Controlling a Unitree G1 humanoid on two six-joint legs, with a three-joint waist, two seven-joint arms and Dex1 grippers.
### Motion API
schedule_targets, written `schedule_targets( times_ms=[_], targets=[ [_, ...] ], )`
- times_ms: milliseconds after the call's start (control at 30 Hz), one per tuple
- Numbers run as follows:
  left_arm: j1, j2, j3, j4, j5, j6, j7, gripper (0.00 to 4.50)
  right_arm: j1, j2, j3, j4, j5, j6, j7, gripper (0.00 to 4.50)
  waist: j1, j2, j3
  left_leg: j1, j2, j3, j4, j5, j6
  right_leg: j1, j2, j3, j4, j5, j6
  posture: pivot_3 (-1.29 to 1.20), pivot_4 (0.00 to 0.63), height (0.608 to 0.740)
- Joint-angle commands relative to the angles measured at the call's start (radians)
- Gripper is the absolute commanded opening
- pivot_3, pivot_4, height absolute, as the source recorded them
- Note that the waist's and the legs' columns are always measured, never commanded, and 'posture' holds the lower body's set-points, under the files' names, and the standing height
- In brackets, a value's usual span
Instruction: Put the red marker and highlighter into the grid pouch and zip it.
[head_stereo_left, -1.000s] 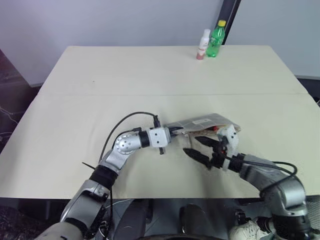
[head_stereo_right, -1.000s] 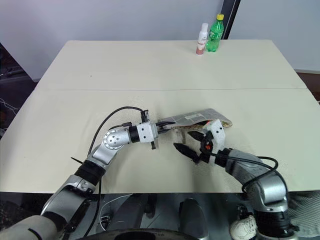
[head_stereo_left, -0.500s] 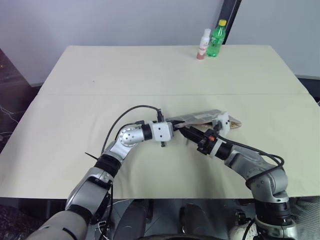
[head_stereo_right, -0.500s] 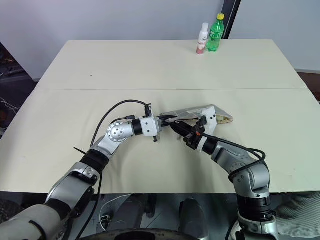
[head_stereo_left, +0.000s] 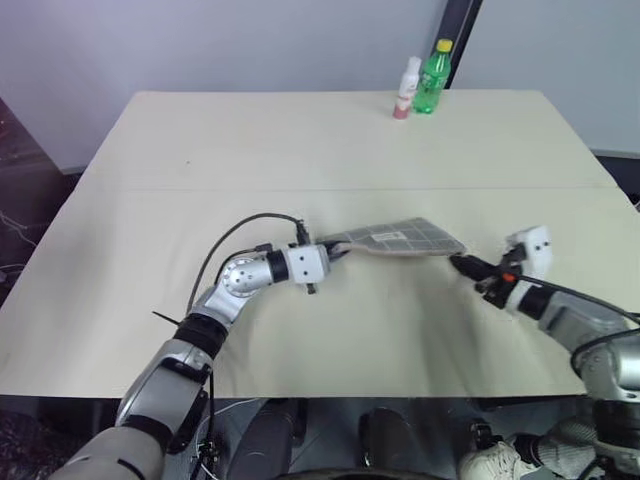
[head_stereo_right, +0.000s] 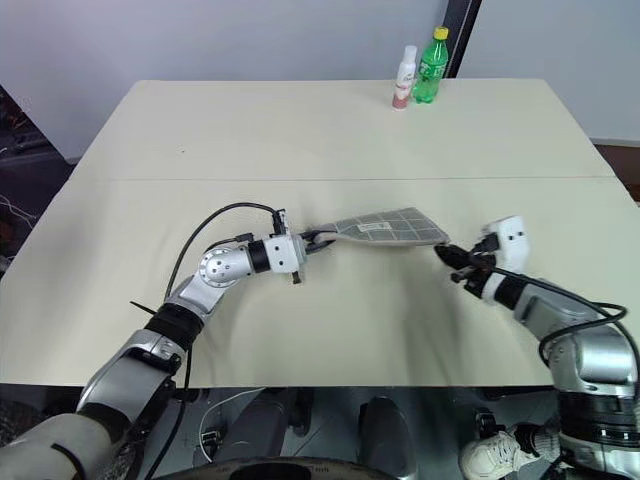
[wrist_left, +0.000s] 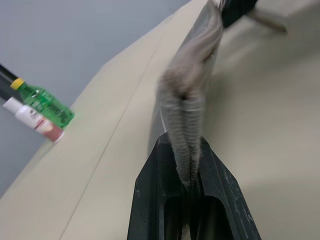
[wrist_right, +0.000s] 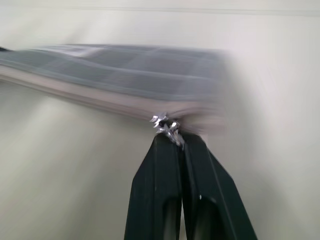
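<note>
- The right gripper (head_stereo_right: 452, 262) sits at the near right end of the grid pouch (head_stereo_right: 385, 227), fingers pressed together on the small metal zipper pull (wrist_right: 167, 125).
- The left gripper (head_stereo_right: 318, 238) is clamped shut on the pouch's opposite, left end, pinching the fabric edge between both fingers (wrist_left: 216, 176).
- The pouch hangs stretched between the two grippers, just above the table (head_stereo_right: 300, 130), in its near half, label side up.
- It looks light and soft: the fabric bunches and folds where the left fingers squeeze it, so it will sag or twist if tension drops. Best holds, I judge, are the seam end for bracing and the pull tab for zipping, which is where the grippers are.
- The pull is tiny and smooth metal and could slip out of the fingertips under a hard tug.
- The red marker and highlighter cannot be seen; they are presumably inside the pouch, but that cannot be confirmed.
- Whether the zipper is fully closed is hard to make out, as the wrist views are blurred.
- Far beyond the pouch, at the table's back edge, stand a green bottle (head_stereo_right: 431, 66) and a small white bottle (head_stereo_right: 404, 77).
</note>
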Motion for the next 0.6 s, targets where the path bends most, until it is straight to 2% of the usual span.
schedule_targets(
  times_ms=[33, 67, 100, 167, 267, 300, 333, 367, 600],
  targets=[
    [-0.017, 0.038, 0.073, 0.036, -0.090, 0.046, -0.048, 0.00, 0.008, -0.033, -0.079, 0.026, -0.023, -0.068, 0.017, 0.32, 0.000, 0.000, 0.000, 0.000, 0.000, 0.000, 0.000, 0.000, 0.000, 0.000, 0.000, 0.000, 0.000, 0.000, 0.000, 0.00, 0.150, 0.740],
    [-0.020, 0.038, 0.084, 0.040, -0.119, 0.064, -0.070, 0.00, 0.022, -0.033, -0.083, 0.000, 0.006, -0.050, 0.036, 0.67, 0.001, 0.000, 0.000, 0.000, 0.000, 0.000, 0.000, 0.000, 0.000, 0.000, 0.000, 0.000, 0.000, 0.000, 0.000, 0.00, 0.150, 0.740],
    [-0.019, 0.037, 0.096, 0.030, -0.168, 0.081, -0.113, 0.33, 0.031, -0.024, -0.093, -0.027, 0.033, -0.046, 0.050, 1.03, 0.000, 0.000, 0.000, 0.000, 0.000, 0.000, 0.000, 0.000, 0.000, 0.000, 0.000, 0.000, 0.000, 0.000, 0.000, 0.00, 0.150, 0.740],
    [-0.022, 0.043, 0.110, 0.025, -0.187, 0.083, -0.129, 1.06, 0.054, -0.013, -0.106, -0.080, 0.070, -0.038, 0.071, 2.05, -0.002, 0.000, 0.000, 0.000, 0.000, 0.000, 0.000, 0.000, 0.000, 0.000, 0.000, 0.000, 0.000, 0.000, 0.000, 0.00, 0.150, 0.740],
    [-0.029, 0.065, 0.122, 0.041, -0.148, 0.061, -0.102, 2.51, 0.114, -0.034, -0.120, -0.148, 0.095, -0.043, 0.135, 3.57, 0.001, 0.000, 0.000, 0.000, 0.000, 0.000, 0.000, 0.000, 0.000, 0.000, 0.000, 0.000, 0.000, 0.000, 0.000, 0.00, 0.150, 0.740],
    [-0.030, 0.068, 0.127, 0.043, -0.143, 0.058, -0.096, 3.11, 0.128, -0.040, -0.127, -0.165, 0.108, -0.037, 0.152, 4.12, 0.004, 0.000, 0.000, 0.000, 0.000, 0.000, 0.001, 0.000, 0.000, 0.001, 0.000, 0.000, 0.000, 0.000, 0.000, 0.00, 0.150, 0.740],
    [-0.022, 0.080, 0.135, 0.035, -0.156, 0.062, -0.113, 3.63, 0.162, -0.056, -0.149, -0.199, 0.149, -0.011, 0.190, 4.50, 0.004, 0.000, 0.000, 0.000, 0.000, -0.001, 0.001, 0.000, 0.000, 0.001, 0.000, 0.000, 0.000, 0.000, 0.000, 0.00, 0.150, 0.740],
    [-0.015, 0.094, 0.147, 0.028, -0.167, 0.064, -0.120, 4.10, 0.192, -0.069, -0.172, -0.226, 0.183, 0.007, 0.220, 4.50, 0.006, 0.000, 0.000, 0.000, 0.000, -0.001, 0.001, 0.000, 0.000, 0.001, -0.001, 0.000, 0.000, 0.000, 0.000, 0.00, 0.150, 0.740],
    [0.087, 0.173, 0.271, -0.044, -0.309, 0.234, -0.166, 4.10, 0.342, -0.097, -0.239, -0.311, 0.200, -0.002, 0.283, 4.50, -0.002, 0.000, 0.000, 0.001, 0.001, 0.000, 0.000, 0.000, 0.000, 0.002, -0.001, 0.000, -0.002, 0.000, 0.000, 0.00, 0.150, 0.740]
  ],
)
